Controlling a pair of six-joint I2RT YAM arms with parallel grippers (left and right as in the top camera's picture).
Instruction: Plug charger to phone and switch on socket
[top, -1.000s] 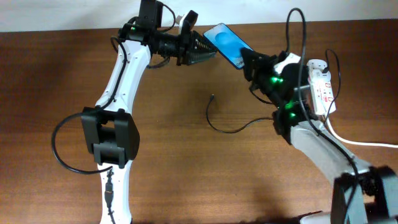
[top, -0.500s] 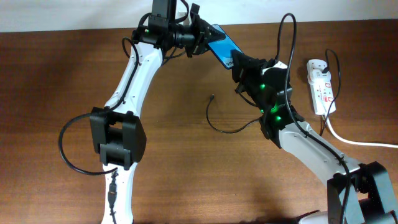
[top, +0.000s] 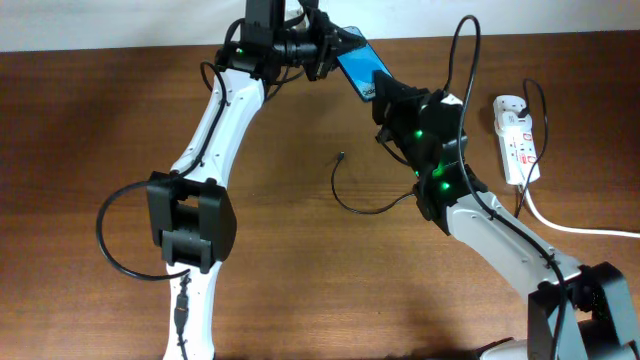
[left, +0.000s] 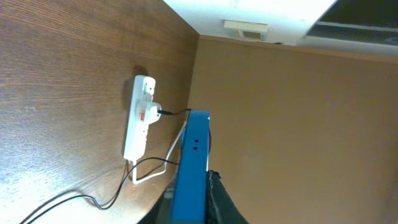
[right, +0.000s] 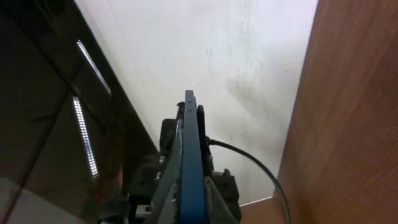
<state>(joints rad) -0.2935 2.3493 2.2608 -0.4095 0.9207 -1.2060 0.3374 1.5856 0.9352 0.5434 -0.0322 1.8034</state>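
**Item 1: phone (top: 358, 68).** It is held in the air, well apart from the socket (top: 517, 138) and to its left in the overhead view. It is seen edge-on by both wrist cameras.

**Item 2: charger (top: 360, 211).** It is plugged into the socket, its cable lying on the table (top: 100, 120) to the left. Its connector tip (top: 342, 155) is ungripped and lower than the phone.

**Item 3: left gripper (top: 328, 52).** It is judged to be clamped on the phone end farther from the socket. The fingers (left: 216, 199) are spread only as wide as the phone's thickness.

**Item 4: right gripper (top: 385, 98).** It is judged to be closed on the phone end nearer the socket, equally narrow. Nothing else is touched.

**Hazards noted:**
- The phone is shared by two grips, so it could be twisted or levered out if either arm is moved while both are clamped.
- A drop onto the table is risked if one grip is released before the other is secure.
- No gripper is free for the connector tip.
- The charging port's facing cannot be made out, so a misaligned insertion is possible.
- The socket switch is judged not yet pressed.
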